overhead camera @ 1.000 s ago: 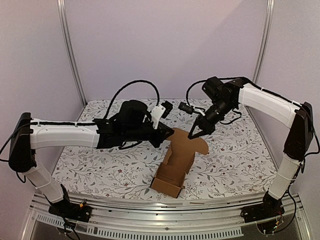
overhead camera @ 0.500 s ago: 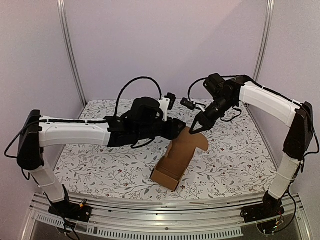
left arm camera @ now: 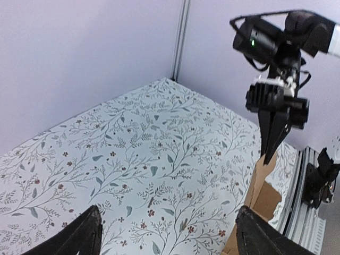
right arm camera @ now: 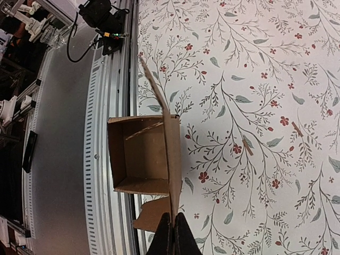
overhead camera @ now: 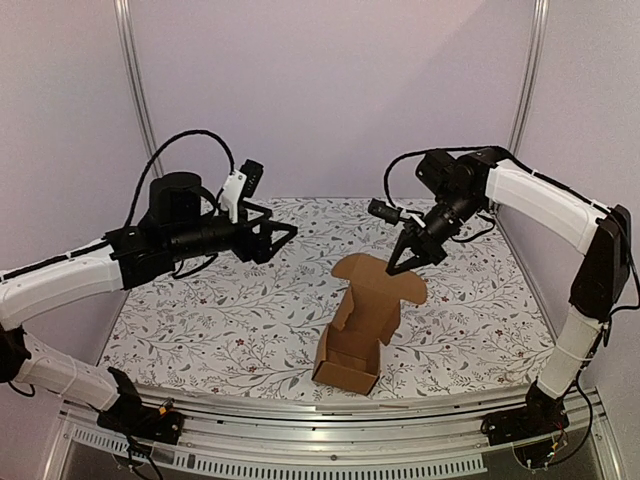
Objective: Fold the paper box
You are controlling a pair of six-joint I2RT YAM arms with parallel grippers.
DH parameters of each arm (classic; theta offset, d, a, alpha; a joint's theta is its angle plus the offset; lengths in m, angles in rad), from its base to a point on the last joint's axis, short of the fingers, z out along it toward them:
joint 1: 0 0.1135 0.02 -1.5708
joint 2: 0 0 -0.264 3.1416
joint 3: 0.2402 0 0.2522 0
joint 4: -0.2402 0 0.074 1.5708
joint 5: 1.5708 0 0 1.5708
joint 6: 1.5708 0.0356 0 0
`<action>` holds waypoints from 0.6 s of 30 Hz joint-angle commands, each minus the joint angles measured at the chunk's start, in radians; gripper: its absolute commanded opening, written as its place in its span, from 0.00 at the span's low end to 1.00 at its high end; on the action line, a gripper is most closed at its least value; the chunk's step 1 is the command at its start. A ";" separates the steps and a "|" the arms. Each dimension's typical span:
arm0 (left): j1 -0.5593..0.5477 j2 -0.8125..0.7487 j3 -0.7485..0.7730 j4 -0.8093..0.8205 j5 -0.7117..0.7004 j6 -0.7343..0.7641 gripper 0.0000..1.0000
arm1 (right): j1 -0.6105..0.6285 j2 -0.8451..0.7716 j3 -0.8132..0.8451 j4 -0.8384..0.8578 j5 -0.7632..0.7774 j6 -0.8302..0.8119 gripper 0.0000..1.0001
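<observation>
The paper box [overhead camera: 349, 352] is brown cardboard and stands on the floral table near the front edge. Its body is open and its tall lid panel [overhead camera: 378, 285] rises up and back. My right gripper [overhead camera: 404, 264] is shut on the upper edge of that panel. In the right wrist view the thin panel edge [right arm camera: 172, 159] runs into the shut fingertips of that gripper [right arm camera: 174, 227], with the open box body [right arm camera: 141, 155] beside it. My left gripper [overhead camera: 282, 232] is open, well left of the box. In the left wrist view this gripper [left arm camera: 170, 239] holds nothing, and the box [left arm camera: 263, 191] shows at the right.
The floral tablecloth [overhead camera: 220, 320] covers the table. An aluminium rail [overhead camera: 330, 410] runs along the near edge, just in front of the box. Upright frame posts [overhead camera: 140, 100] stand at the back corners, with purple walls behind.
My left gripper has opened, let go of the box and drawn back to the left. The box has shifted slightly right, and the right gripper still holds the lid panel.
</observation>
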 commanded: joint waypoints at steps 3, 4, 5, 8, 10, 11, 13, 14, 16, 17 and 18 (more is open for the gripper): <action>0.026 0.163 0.028 -0.067 0.301 0.076 0.79 | 0.023 -0.019 0.075 -0.054 -0.060 -0.091 0.00; 0.025 0.182 0.035 -0.060 0.321 0.073 0.78 | 0.025 -0.019 0.075 -0.052 -0.062 -0.088 0.00; 0.024 0.194 0.038 -0.047 0.343 0.066 0.77 | 0.031 -0.019 0.077 -0.051 -0.060 -0.084 0.00; 0.012 0.222 0.028 0.048 0.400 0.035 0.75 | 0.043 -0.017 0.077 -0.040 -0.045 -0.071 0.00; 0.000 0.234 0.020 0.097 0.429 0.016 0.73 | 0.048 -0.011 0.077 -0.029 -0.040 -0.056 0.00; -0.006 0.238 0.013 0.116 0.436 0.007 0.72 | 0.050 -0.010 0.078 -0.025 -0.037 -0.048 0.00; -0.016 0.249 0.007 0.142 0.447 -0.002 0.71 | 0.055 -0.006 0.083 -0.026 -0.032 -0.044 0.00; -0.018 0.255 0.004 0.154 0.454 -0.007 0.70 | 0.056 -0.004 0.086 -0.026 -0.030 -0.044 0.00; -0.018 0.268 0.002 0.179 0.488 -0.017 0.67 | 0.061 -0.001 0.090 -0.027 -0.028 -0.041 0.00; -0.020 0.275 0.004 0.186 0.501 -0.021 0.66 | 0.063 0.002 0.091 -0.025 -0.028 -0.038 0.00; -0.021 0.282 0.007 0.188 0.513 -0.023 0.65 | 0.066 0.002 0.095 -0.024 -0.031 -0.032 0.00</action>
